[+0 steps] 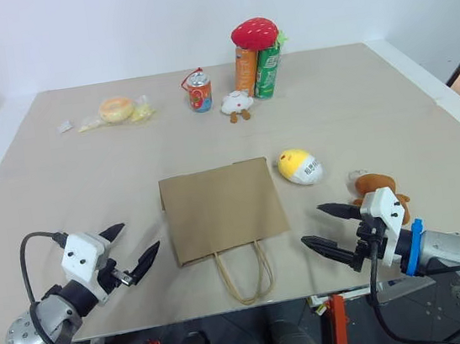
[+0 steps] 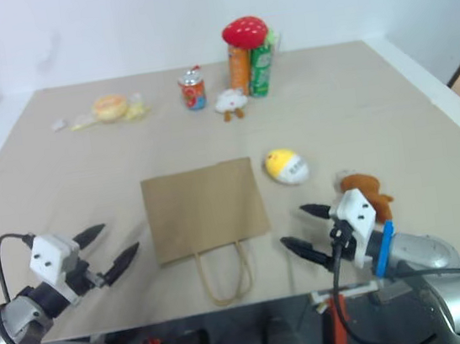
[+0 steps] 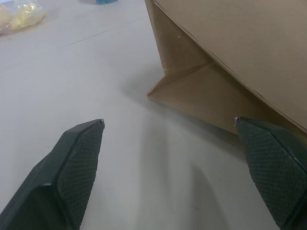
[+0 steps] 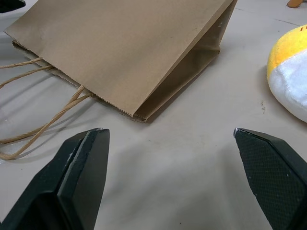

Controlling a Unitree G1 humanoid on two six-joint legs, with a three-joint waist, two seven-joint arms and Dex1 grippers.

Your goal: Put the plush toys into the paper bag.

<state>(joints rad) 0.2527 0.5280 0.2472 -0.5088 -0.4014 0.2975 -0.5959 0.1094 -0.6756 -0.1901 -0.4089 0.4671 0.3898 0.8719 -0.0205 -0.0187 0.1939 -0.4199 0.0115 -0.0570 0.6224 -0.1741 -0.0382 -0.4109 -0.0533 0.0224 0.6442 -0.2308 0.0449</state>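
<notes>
The paper bag (image 1: 222, 209) lies flat in the middle of the table (image 1: 373, 102), its cord handles (image 1: 245, 274) looping toward the near edge. Just right of its far corner lies the yellow-and-white egg toy (image 1: 300, 166); the brown teddy bear (image 1: 376, 187) sits farther right and nearer (partly behind the right arm). The left gripper (image 1: 135, 248) hovers near the bag's left edge, fingers spread, holding nothing. The right gripper (image 1: 326, 229) hovers right of the handles, also spread and empty. Along the far side stand a soda can (image 1: 198, 90), two tall cans (image 1: 257, 71) topped by a strawberry plush (image 1: 254, 33), a white plush (image 1: 238, 103) and a bagged pastry (image 1: 116, 111).
</notes>
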